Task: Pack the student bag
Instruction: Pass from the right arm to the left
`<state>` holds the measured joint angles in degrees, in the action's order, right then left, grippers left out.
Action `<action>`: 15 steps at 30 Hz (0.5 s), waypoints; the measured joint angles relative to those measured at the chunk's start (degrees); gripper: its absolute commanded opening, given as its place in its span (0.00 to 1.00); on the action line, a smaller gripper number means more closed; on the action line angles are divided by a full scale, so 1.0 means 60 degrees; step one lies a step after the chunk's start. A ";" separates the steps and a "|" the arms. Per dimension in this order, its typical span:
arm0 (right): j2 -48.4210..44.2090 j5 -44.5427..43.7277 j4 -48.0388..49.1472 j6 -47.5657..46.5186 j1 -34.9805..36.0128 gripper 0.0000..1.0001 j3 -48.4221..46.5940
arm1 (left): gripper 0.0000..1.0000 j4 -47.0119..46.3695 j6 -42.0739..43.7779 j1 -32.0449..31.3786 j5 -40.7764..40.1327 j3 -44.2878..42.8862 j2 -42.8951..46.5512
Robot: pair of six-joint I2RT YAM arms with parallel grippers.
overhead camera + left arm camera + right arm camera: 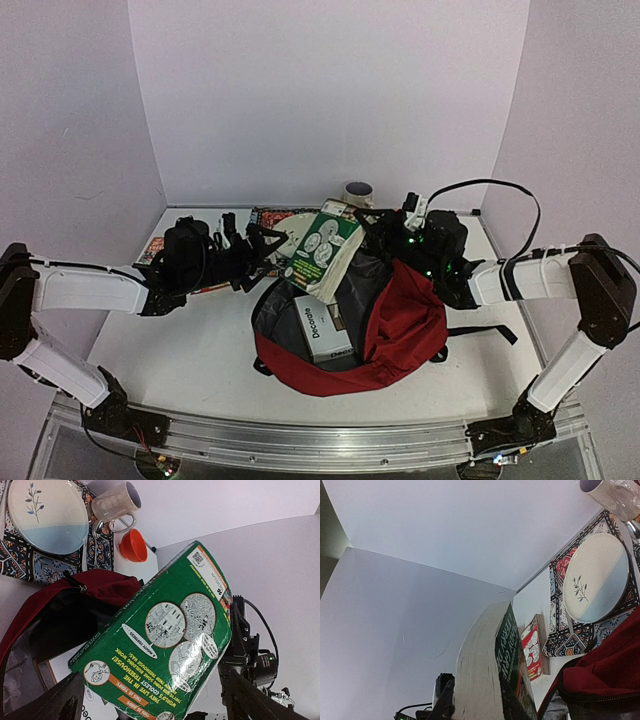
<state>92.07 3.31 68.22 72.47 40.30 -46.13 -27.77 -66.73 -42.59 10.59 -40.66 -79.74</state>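
I see the student bag (405,325) in matt red cloth, the green book (165,635) glossy-covered, and the plate (47,515) probably glazed ceramic.

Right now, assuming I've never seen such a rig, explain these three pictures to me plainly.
Two robot arms are bolted at the table's near edge. The wide picture looks down from above and behind them; the other two come from cameras on each wrist. The right gripper holds a green book tilted over the open red student bag, which contains a white box. The left gripper is open and empty. Behind lie a plate on a patterned mat, a mug, an orange bowl and a small red book.
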 measured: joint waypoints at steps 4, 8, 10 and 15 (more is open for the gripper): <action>0.0034 0.0000 -0.0014 -0.0003 0.0000 0.00 -0.0176 | 1.00 -0.0160 -0.0416 0.0000 0.0033 0.0039 -0.0161; 0.0115 0.0011 0.0001 0.0000 0.0000 0.00 -0.0525 | 0.99 -0.0319 -0.0768 0.0013 0.0126 0.0053 -0.0475; 0.0137 0.0044 0.0001 0.0000 0.0000 0.00 -0.0686 | 0.99 -0.0384 -0.0897 0.0028 0.0223 0.0053 -0.0737; 0.0172 0.0090 0.0128 0.0069 0.0000 0.00 -0.0783 | 0.99 -0.0778 -0.1127 0.0029 0.0534 0.0214 -0.1267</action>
<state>93.11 3.85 68.99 72.88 40.29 -50.83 -32.44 -73.48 -42.41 13.80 -39.37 -87.34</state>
